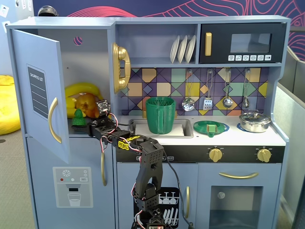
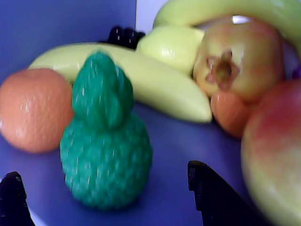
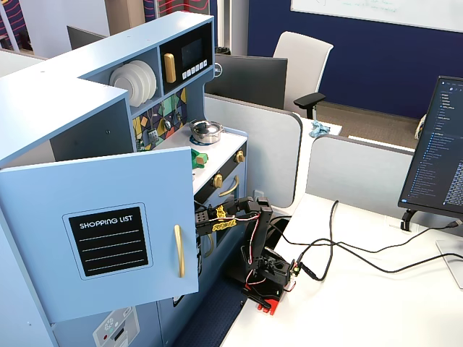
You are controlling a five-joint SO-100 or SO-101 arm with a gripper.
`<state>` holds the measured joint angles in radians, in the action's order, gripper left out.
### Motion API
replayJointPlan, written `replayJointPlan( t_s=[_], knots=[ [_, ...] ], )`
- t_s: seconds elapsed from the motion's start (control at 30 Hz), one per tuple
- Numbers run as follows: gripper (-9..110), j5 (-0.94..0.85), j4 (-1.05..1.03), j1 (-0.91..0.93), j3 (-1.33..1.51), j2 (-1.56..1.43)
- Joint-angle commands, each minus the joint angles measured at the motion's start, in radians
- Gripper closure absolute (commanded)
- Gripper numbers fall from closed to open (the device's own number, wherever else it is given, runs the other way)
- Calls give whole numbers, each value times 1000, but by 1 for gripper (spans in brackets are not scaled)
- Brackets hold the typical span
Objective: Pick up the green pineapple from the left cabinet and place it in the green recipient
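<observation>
Care is called for in this reach: the green pineapple (image 2: pixel 106 141), upright on the left cabinet (image 1: pixel 43 90) shelf with an orange (image 2: pixel 33 108) at nine o'clock, should be centred between the released gripper (image 2: pixel 108 197) fingers before closing.

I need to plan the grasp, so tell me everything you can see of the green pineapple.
The green pineapple is a small toy, green all over, apparently plastic, with a bumpy rounded body and a narrower leafy crown. It stands upright on the blue shelf of the open left cabinet, in front of a banana and beside an orange. The open gripper is close, its dark fingertips either side, not touching it.
</observation>
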<state>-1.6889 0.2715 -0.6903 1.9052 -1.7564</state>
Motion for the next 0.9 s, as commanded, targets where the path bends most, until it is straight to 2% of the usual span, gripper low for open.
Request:
replayJointPlan(
  t_s=[0.0, 0.87],
  knots=[
    [63, -12, 31, -23, -103, 3],
    [65, -23, 32, -63, -270, 163]
  ],
)
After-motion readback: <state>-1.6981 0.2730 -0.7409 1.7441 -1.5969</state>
